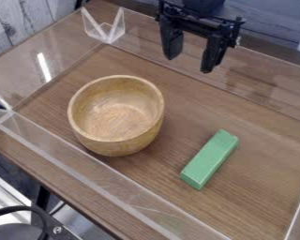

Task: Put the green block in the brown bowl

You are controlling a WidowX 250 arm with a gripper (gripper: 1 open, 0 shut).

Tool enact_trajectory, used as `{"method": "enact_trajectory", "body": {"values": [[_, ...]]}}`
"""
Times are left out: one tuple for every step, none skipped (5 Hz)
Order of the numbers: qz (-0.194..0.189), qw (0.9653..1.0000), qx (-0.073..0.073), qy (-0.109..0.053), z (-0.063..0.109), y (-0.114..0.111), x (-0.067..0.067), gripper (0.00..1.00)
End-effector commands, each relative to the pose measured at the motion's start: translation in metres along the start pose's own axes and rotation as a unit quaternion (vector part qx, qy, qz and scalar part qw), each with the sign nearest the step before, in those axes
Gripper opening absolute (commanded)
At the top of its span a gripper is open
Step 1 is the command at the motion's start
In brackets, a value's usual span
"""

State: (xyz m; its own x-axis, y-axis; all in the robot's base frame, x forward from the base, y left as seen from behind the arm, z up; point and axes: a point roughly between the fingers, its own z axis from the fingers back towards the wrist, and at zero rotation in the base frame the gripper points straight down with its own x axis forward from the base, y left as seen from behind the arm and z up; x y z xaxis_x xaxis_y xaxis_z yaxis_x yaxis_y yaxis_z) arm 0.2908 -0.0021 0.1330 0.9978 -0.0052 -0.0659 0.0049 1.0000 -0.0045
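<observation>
the hand [193, 56] hangs with fingers apart above the counter [259, 117]; green block [210, 160] lies near the brown bowl [116, 114]

No readable text, as far as visible.

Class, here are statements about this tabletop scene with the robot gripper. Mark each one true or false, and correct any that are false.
1. The green block lies inside the brown bowl. False: it lies on the wooden table, outside the bowl.
2. The bowl is round and stands with its opening facing up. True.
3. The gripper is closed around the block. False: its jaws stand apart with nothing between them, away from the block.
4. The block is much smaller than the bowl. True.
5. The bowl is upside down on top of the block. False: the two are side by side, with a gap between them.
</observation>
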Motion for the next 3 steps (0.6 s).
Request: {"method": "enact_trajectory", "body": {"values": [[-0.014,0.9999,0.000,0.008,-0.007,-0.012,-0.011,1.00],[-0.040,0.9992,-0.001,0.009,-0.012,-0.032,-0.025,1.00],[-0.060,0.9982,-0.002,0.007,-0.023,-0.056,-0.032,1.00]]}}
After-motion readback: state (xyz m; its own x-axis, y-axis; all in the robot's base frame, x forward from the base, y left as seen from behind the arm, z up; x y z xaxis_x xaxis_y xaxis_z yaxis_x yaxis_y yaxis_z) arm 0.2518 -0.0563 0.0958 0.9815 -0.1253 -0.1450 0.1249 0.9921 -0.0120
